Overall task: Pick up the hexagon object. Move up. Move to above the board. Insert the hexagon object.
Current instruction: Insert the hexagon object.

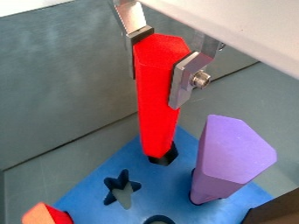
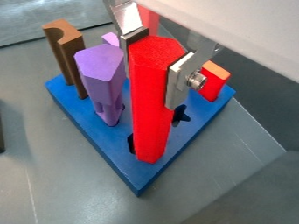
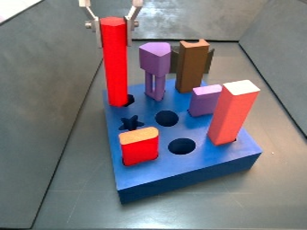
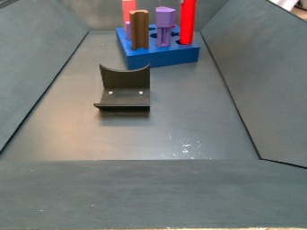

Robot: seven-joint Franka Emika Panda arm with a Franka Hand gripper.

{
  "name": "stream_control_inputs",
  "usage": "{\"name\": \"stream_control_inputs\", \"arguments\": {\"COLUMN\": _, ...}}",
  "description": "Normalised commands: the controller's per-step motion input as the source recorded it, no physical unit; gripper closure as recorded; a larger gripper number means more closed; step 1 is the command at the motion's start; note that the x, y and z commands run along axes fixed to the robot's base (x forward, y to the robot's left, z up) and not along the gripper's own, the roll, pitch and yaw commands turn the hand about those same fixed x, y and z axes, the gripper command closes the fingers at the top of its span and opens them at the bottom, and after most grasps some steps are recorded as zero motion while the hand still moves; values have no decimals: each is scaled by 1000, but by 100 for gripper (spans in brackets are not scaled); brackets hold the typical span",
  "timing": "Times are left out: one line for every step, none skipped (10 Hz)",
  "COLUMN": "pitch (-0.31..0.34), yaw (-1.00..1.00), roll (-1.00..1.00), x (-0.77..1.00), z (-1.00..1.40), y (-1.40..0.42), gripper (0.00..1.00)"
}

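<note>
Jaws clamp the top of the hexagon object (image 3: 114, 58), a silver finger (image 1: 188, 77) pressed flat on each side; the gripper (image 3: 109, 18) hangs above the board (image 3: 192, 166). The red peg stands upright, its lower end just above a hole at the board's edge, beside the star hole (image 1: 121, 190). On the board stand a purple peg (image 2: 103, 83), a brown block (image 3: 195, 63), a salmon-red block (image 3: 232, 111) and a short red block (image 3: 139, 146). The board sits toward the bench's far end in a side view, beyond the fixture (image 4: 124, 88).
</note>
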Motion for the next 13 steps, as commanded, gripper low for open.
{"name": "stream_control_inputs", "arguments": {"pitch": 96, "yaw": 351, "roll": 4, "x": 520, "z": -286, "y": 0, "gripper": 100}}
{"name": "stream_control_inputs", "arguments": {"pitch": 133, "yaw": 331, "roll": 74, "x": 674, "z": -269, "y": 0, "gripper": 100}}
{"name": "stream_control_inputs", "arguments": {"pitch": 113, "yaw": 157, "roll": 100, "x": 594, "z": -300, "y": 0, "gripper": 100}}
{"name": "stream_control_inputs", "arguments": {"pitch": 117, "yaw": 37, "roll": 91, "x": 611, "z": -303, "y": 0, "gripper": 100}}
{"name": "stream_control_inputs", "arguments": {"pitch": 117, "yaw": -29, "roll": 84, "x": 569, "z": -306, "y": 0, "gripper": 100}}
{"name": "stream_control_inputs", "arguments": {"pitch": 90, "yaw": -143, "roll": 69, "x": 500, "z": -386, "y": 0, "gripper": 100}}
{"name": "stream_control_inputs", "arguments": {"pitch": 44, "yaw": -146, "roll": 14, "x": 420, "z": -491, "y": 0, "gripper": 100}}
{"name": "stream_control_inputs", "arguments": {"pitch": 0, "yaw": -149, "roll": 0, "x": 317, "z": -886, "y": -17, "gripper": 100}}
{"name": "stream_control_inputs", "arguments": {"pitch": -19, "yaw": -174, "roll": 0, "x": 223, "z": -1000, "y": -77, "gripper": 100}}
{"name": "stream_control_inputs", "arguments": {"pitch": -23, "yaw": -180, "roll": 0, "x": 180, "z": -1000, "y": -97, "gripper": 100}}
{"name": "stream_control_inputs", "arguments": {"pitch": -27, "yaw": -174, "roll": 0, "x": 166, "z": -1000, "y": -89, "gripper": 100}}
{"name": "stream_control_inputs", "arguments": {"pitch": -27, "yaw": -166, "roll": 0, "x": 171, "z": -1000, "y": -86, "gripper": 100}}
{"name": "stream_control_inputs", "arguments": {"pitch": -43, "yaw": -123, "roll": 0, "x": 114, "z": -1000, "y": -106, "gripper": 100}}
